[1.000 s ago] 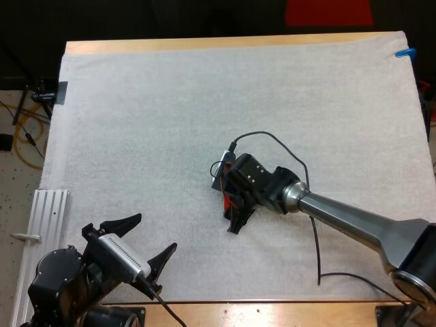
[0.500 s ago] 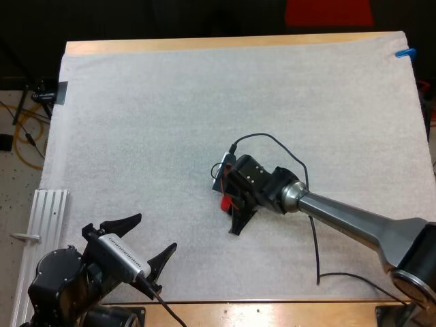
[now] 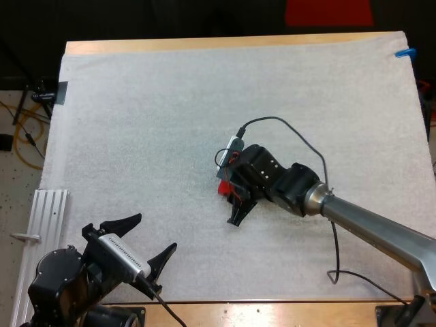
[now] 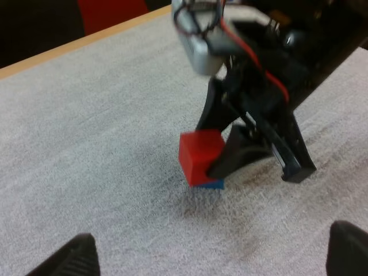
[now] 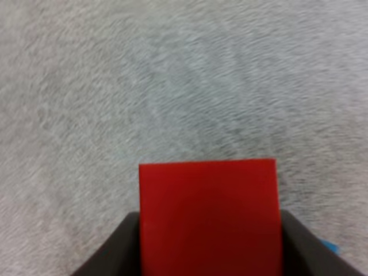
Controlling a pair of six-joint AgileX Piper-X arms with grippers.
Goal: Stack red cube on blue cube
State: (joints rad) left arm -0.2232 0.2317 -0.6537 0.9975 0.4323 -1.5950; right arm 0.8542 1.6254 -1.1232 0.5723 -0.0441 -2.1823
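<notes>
At the middle of the mat (image 3: 170, 102), right gripper (image 3: 228, 195) clamps the red cube (image 4: 200, 156) raised beside the blue cube (image 4: 214, 184), whose edge peeks out beneath. Left gripper (image 3: 155, 233) sits spread-fingered, well apart

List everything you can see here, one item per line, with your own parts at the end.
red cube: one, red, near the mat's middle, raised beside the blue cube, held between the right gripper's fingers.
blue cube: one, blue, on the mat beside the red cube, mostly covered by it.
mat: one, white, covering most of the table.
table: one, wooden, bare along its far and near edges.
metal rail: one, silver, beside the mat's near left corner.
left gripper: one, black fingers, open, at the near left, away from the cubes.
right gripper: one, black fingers, shut on the red cube.
</notes>
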